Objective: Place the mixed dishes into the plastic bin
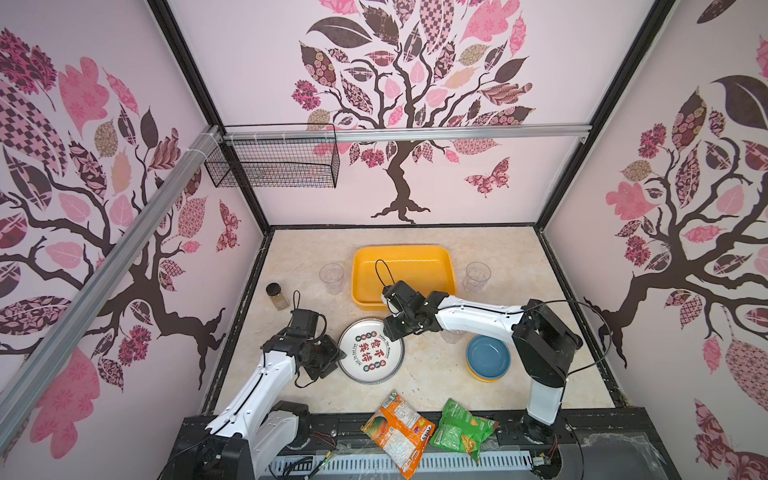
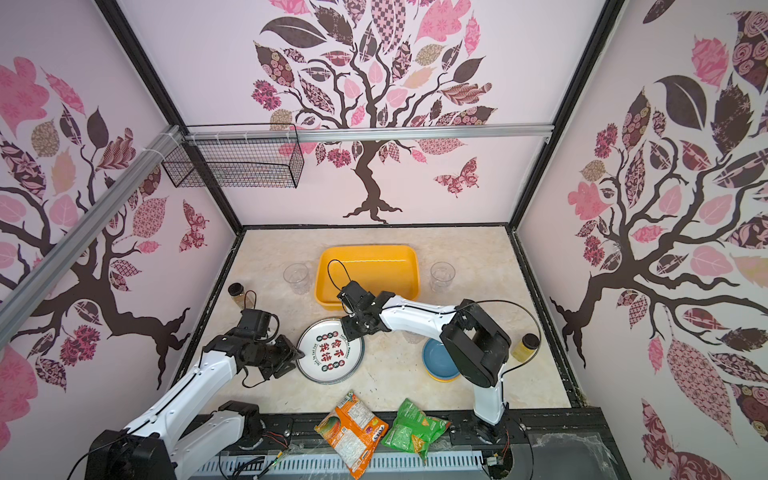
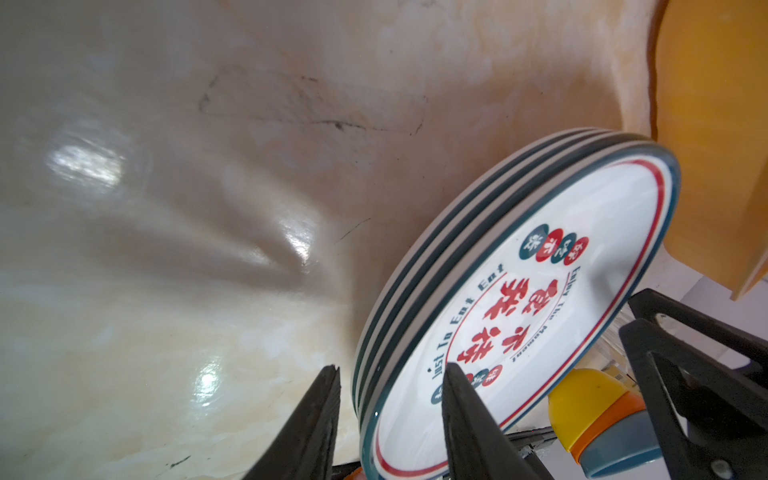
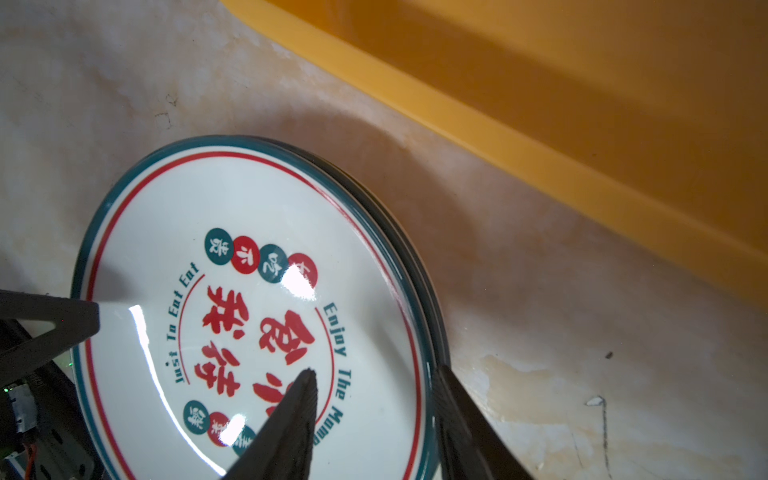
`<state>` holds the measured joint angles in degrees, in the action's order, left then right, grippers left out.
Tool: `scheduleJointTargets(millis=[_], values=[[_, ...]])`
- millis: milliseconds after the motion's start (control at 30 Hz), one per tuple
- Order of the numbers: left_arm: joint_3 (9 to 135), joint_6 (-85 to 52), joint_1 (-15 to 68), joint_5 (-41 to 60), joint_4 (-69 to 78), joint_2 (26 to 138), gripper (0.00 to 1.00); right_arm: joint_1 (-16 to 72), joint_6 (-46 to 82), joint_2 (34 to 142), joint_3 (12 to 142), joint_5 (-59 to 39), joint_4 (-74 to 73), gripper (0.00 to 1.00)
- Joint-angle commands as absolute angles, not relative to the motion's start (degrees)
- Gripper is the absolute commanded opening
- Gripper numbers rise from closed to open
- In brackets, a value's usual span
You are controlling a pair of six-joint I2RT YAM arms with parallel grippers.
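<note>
Set high above the near edge in both top views, tilted down and forward over the whole table point(image 1: 432, 374) up to the back wall point(image 1: 257, 62); nearly identical, shifted slightly sideways. On the left wrist, sat very close and low, skimming sidelong past the stack of plates point(image 3: 540, 270) toward the plastic bin point(image 3: 715, 145). On the right wrist, looked down closely on the same stack and bin rim.

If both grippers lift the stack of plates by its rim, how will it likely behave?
The stack of plates looks rigid and probably heavy for its size: several rims lie one upon another. Its glazed face shines, so the left gripper and right gripper might slip. The rims sit slightly offset, so tilted plates could slide.
</note>
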<state>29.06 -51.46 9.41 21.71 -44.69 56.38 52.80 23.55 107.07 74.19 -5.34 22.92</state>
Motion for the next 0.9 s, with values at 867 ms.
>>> scheduleJointTargets(millis=[867], values=[[28.1, -51.9, 9.6, 20.7, -45.6, 55.5, 0.42, 53.0, 21.7, 111.2, 74.4, -9.5, 24.0, 0.36]])
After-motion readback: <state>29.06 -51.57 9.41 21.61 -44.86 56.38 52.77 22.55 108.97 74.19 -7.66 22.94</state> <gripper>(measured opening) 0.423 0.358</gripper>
